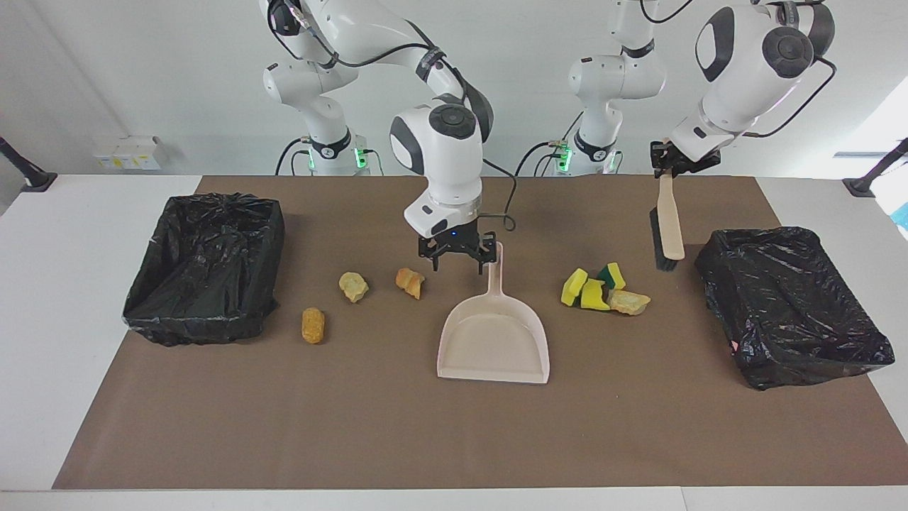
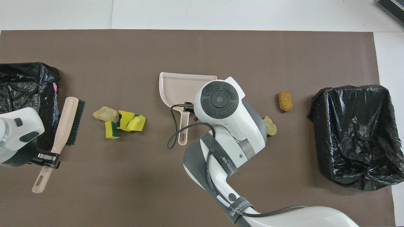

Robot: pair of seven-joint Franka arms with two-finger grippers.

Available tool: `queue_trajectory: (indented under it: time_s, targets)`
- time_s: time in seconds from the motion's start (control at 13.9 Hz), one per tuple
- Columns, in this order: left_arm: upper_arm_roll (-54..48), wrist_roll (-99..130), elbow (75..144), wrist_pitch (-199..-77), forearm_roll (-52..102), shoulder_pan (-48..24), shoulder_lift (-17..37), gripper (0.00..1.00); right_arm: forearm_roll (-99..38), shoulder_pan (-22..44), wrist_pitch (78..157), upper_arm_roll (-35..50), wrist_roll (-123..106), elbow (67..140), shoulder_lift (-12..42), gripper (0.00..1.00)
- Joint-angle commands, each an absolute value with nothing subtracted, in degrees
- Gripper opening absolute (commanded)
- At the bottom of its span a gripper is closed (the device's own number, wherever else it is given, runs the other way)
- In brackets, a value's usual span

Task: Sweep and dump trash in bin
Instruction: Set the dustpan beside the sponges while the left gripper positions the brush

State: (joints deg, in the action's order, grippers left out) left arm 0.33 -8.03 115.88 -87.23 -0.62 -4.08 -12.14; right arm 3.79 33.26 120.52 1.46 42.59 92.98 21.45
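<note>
I have the left gripper (image 1: 670, 172) clamped on the handle of the brush (image 1: 667, 228), which hangs bristles-down over the brown mat (image 1: 397, 433) between the sponge cluster and the black-lined bin (image 1: 794, 305) at the left arm's end of the surface. My right gripper (image 1: 458, 259) hangs well above the dustpan's (image 1: 494, 341) handle, its fingers spread apart and empty. The trash lies on the mat in two groups: yellow and green sponge chunks (image 1: 592, 287) with one tan lump toward the left arm's end, and three tan-orange lumps (image 1: 352, 287) strung out between the dustpan and the other bin (image 1: 206, 270) at the right arm's end.
</note>
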Motion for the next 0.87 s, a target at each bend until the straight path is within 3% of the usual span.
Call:
queue_trajectory:
  time_s: [0.0, 0.29, 0.5, 0.72, 0.79]
  targets:
    - [-0.5, -9.2, 114.3, -90.2, -3.4, -2.3, -7.7, 0.0, 6.6, 35.9, 123.3, 1.2, 44.8, 91.6, 24.5, 0.92]
    - [-0.5, -13.7, 114.9, -96.4, -3.6, 2.4, -3.4, 0.0, 9.3, 39.3, 125.8, 1.2, 45.4, 91.8, 26.9, 0.85]
    - [-0.6, -13.4, 116.4, -98.7, -3.4, 1.7, -2.6, 0.0, 10.5, 40.9, 126.3, 1.2, 45.4, 91.8, 28.8, 0.79]
    - [-0.6, -10.6, 118.0, -101.7, -3.1, 0.4, 0.0, 0.0, 11.5, 40.8, 126.3, 1.2, 45.3, 91.9, 28.7, 0.52]
    - [-0.7, -10.3, 119.7, -102.8, -2.4, 0.7, -0.2, 0.0, 11.5, 40.9, 126.0, 1.2, 45.1, 91.8, 28.6, 0.28]
